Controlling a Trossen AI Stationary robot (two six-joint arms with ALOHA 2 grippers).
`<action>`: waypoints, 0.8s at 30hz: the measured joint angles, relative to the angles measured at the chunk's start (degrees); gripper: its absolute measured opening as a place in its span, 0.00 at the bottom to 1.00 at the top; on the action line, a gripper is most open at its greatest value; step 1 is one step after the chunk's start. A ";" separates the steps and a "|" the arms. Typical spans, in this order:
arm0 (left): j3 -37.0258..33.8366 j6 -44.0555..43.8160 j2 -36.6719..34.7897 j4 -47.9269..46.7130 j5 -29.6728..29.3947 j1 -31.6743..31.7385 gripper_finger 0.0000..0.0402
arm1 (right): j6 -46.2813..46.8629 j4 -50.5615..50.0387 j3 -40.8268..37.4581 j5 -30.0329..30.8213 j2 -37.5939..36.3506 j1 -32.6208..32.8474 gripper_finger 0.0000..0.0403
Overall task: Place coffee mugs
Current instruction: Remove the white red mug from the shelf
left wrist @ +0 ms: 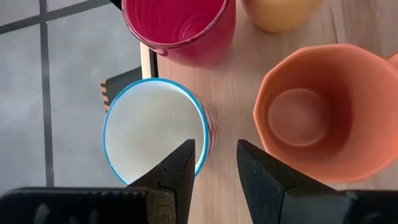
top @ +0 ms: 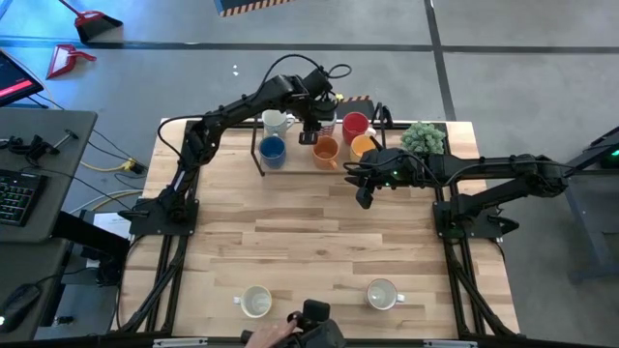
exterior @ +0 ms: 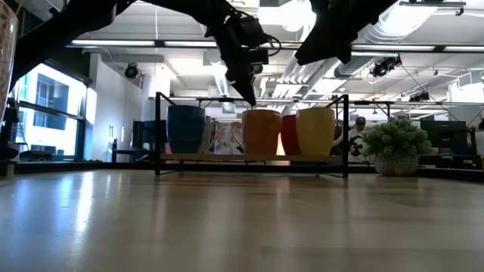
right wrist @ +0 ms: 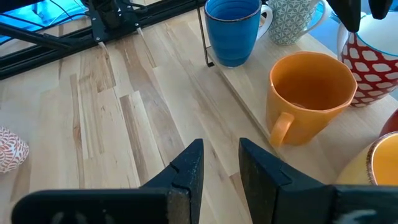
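Observation:
Several coffee mugs stand upright on a black-framed wooden rack [top: 290,170] at the table's far side: blue [top: 272,150], white patterned [top: 276,121], orange [top: 325,150], red [top: 355,125], yellow [top: 364,145] and one red-and-white patterned with a blue rim [left wrist: 152,124]. My left gripper [left wrist: 214,146] hangs open just above that patterned mug's rim, pointing down, with nothing between its fingers. My right gripper [right wrist: 221,149] is open and empty over the bare table, just in front of the rack's right end [top: 365,198]. Two white mugs [top: 256,302] [top: 383,294] stand near the table's near edge.
A small green potted plant [top: 424,138] stands to the right of the rack. A person's hand [top: 276,332] shows at the table's near edge, beside a dark device [top: 314,319]. Bare wood lies between the rack and the two white mugs.

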 joint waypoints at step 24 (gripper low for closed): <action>0.00 1.22 1.89 1.80 -1.98 0.47 0.27 | 0.09 1.00 0.00 2.25 -0.01 3.51 0.20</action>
